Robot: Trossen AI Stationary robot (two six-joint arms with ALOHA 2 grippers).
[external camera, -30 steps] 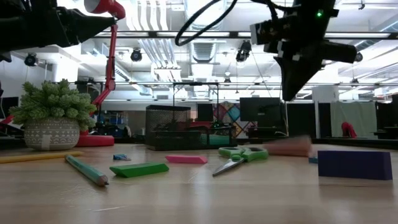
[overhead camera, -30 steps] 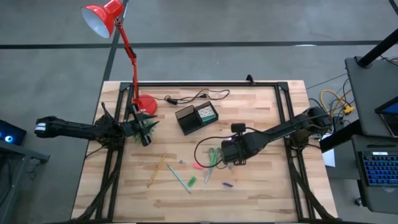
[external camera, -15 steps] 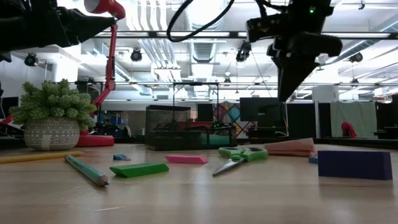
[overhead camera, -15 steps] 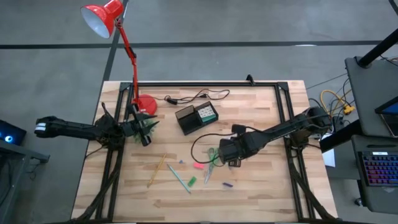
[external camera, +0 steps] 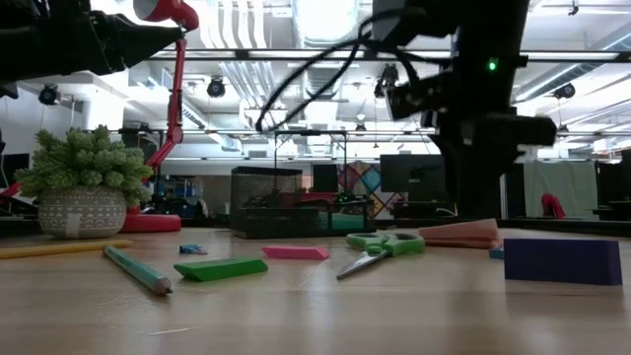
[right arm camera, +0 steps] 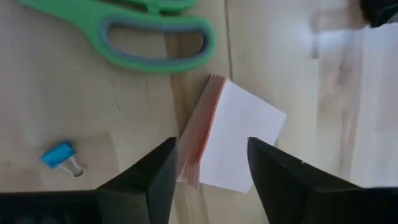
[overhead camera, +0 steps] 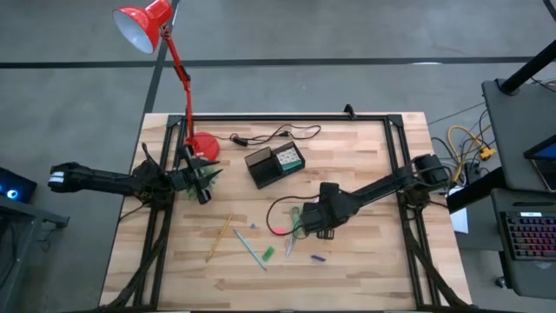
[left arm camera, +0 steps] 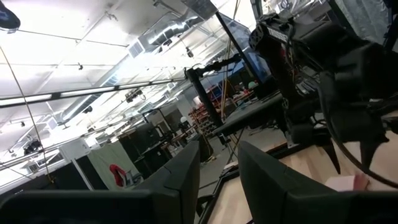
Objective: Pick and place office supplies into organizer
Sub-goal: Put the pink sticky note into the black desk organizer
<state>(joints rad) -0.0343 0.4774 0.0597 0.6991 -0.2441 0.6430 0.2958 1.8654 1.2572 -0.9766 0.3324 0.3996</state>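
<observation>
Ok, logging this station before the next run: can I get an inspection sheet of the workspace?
Surface: light wooden tabletop.
Job's things: black rectangular organizer at the back; green-handled scissors, pink-edged sticky-note pad, yellow pencil, green pen loose on the table.
Clutter: red desk lamp, small potted plant.
Grippers: right gripper open over the pad; left gripper parked near the plant.
Cables: black cable behind the organizer.
Surroundings: laptop beside the table.
</observation>
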